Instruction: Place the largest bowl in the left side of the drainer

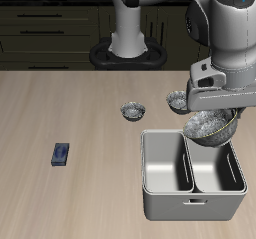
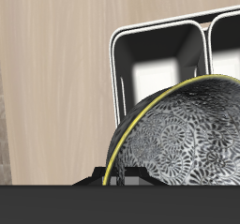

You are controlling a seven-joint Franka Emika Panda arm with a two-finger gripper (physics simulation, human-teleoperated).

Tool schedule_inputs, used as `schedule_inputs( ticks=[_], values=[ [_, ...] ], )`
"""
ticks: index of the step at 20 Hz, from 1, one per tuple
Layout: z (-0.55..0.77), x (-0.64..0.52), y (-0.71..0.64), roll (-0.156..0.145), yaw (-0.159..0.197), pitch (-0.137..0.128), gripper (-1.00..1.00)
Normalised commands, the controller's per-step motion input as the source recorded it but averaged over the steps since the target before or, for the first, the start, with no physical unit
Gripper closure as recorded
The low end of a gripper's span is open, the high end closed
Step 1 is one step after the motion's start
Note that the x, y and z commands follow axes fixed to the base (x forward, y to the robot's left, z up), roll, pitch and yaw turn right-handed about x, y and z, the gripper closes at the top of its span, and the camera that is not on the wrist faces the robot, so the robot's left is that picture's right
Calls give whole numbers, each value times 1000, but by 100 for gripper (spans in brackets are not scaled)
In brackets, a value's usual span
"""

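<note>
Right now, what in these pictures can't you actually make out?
- Gripper: exterior view, fingers hidden behind the arm's housing; wrist view, only the fingertips show, at the largest bowl's rim.
- Largest bowl: wrist view, cut off by the edge.
- Drainer: far end hidden by the bowl.
- Small blue object: too small to identify.

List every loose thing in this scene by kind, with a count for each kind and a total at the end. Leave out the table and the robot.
Speckled bowls: 3, namely the largest bowl carried at the gripper, the mid-sized bowl and the smallest bowl
Drainer: 1
Small blue object: 1
Total: 5
</note>
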Motion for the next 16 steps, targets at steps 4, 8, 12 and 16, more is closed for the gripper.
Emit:
schedule_inputs(
  ticks=[4,8,12,16],
  values=[
    [-27,-5,-19,-7,-5,4,100],
    [-96,34,-3,-9,-7,20,100],
    [-23,-15,-68,-45,-1,14,-100],
    [-38,-68,-63,-14,-8,14,-100]
  ],
)
